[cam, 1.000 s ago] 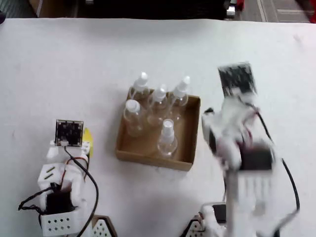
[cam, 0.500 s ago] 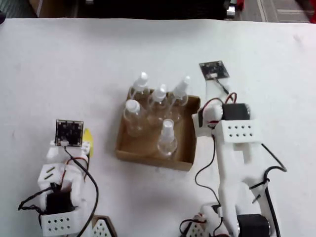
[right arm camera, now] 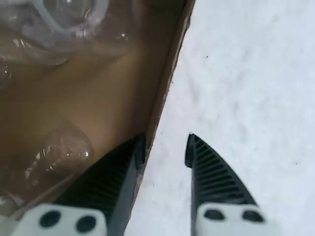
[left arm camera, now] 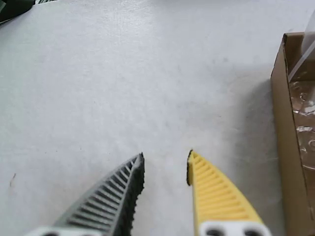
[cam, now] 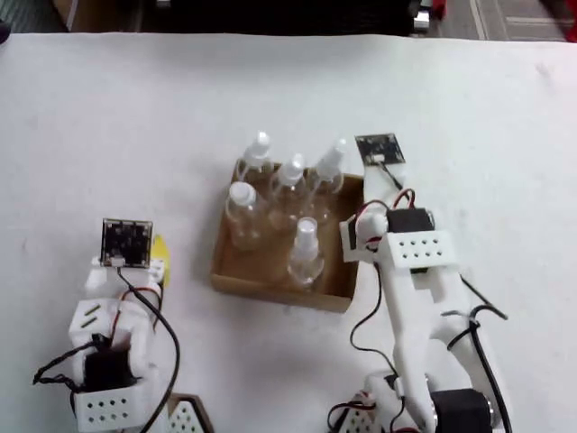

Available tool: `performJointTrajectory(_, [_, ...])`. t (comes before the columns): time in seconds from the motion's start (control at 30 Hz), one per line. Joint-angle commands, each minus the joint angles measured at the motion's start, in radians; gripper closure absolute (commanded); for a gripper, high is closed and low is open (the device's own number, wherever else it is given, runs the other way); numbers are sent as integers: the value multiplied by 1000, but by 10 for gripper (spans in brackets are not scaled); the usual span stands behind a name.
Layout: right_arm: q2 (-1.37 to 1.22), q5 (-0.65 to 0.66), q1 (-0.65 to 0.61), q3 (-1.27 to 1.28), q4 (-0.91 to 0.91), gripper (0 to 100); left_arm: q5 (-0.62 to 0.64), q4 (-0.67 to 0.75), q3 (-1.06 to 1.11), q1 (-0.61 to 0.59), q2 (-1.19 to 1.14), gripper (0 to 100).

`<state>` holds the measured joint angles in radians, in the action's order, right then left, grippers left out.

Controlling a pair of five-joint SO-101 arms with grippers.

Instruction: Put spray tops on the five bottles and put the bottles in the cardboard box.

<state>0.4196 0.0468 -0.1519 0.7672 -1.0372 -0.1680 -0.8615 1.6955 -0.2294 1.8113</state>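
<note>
Clear plastic bottles (cam: 305,251): all five, sprayer-topped, inside brown cardboard box (cam: 270,281).
Right gripper (right arm camera: 165,145): slightly parted, empty, astride box wall, perhaps to grip it.
Left gripper (left arm camera: 166,162): parted, empty.

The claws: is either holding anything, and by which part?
Nothing. The left claw is open, empty; the right claw open astride a wall of the brown cardboard box.

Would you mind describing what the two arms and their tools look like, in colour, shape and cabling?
The left arm and right arm are white plastic with black motors, perforated white blocks and thin black and red cables, each with a dark circuit board at the wrist. The left tool has tapered ribbed fingers, one dark grey, one yellow; the right tool has two dark ones.
</note>
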Motion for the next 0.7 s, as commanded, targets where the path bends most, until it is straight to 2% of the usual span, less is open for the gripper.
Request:
performJointTrajectory(0.0, [2, -14, -10, 3, 36, 949, -14, -3, -2, 12, -2, 862])
performJointTrajectory(0.67, [1, -17, -1, 3, 79, 982, -14, -3, -2, 12, -2, 862])
